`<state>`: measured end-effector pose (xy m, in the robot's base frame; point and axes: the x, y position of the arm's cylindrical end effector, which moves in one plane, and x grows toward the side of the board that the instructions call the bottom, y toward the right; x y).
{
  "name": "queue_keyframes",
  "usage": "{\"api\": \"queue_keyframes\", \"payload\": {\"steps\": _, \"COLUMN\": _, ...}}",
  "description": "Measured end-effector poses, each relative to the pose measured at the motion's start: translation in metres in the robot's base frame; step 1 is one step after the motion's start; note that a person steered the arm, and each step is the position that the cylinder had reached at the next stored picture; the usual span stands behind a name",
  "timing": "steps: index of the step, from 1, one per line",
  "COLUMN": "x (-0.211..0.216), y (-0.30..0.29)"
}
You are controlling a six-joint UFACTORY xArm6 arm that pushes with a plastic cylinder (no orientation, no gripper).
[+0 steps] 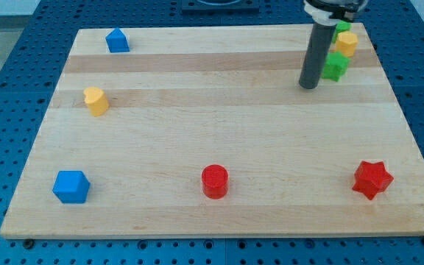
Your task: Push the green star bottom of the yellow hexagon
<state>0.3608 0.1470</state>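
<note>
Your tip (pixel 309 85) rests on the tabletop (pixel 212 132) just left of the green star (pixel 335 66), about touching it. It is a bare rod and grips nothing. The star already sits just below the yellow hexagon (pixel 346 43), so little seems left.

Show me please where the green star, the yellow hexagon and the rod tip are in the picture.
green star (pixel 336 67): camera view, on its visible top face, right of the rod.
yellow hexagon (pixel 347 42): camera view, on its top face.
my tip (pixel 309 86): camera view, at the rod's very lower end, just left of the green star.
</note>
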Motion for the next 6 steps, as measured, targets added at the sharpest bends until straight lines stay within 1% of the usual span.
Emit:
{"api": "queue_keyframes", "payload": {"steps": 2, "x": -0.02, "y": 0.004}}
{"api": "queue_keyframes", "payload": {"steps": 4, "x": -0.025, "y": 0.048}}
{"api": "queue_keyframes", "payload": {"steps": 5, "x": -0.026, "y": 0.062}}
{"api": "queue_keyframes", "payload": {"steps": 6, "x": -0.029, "y": 0.062}}
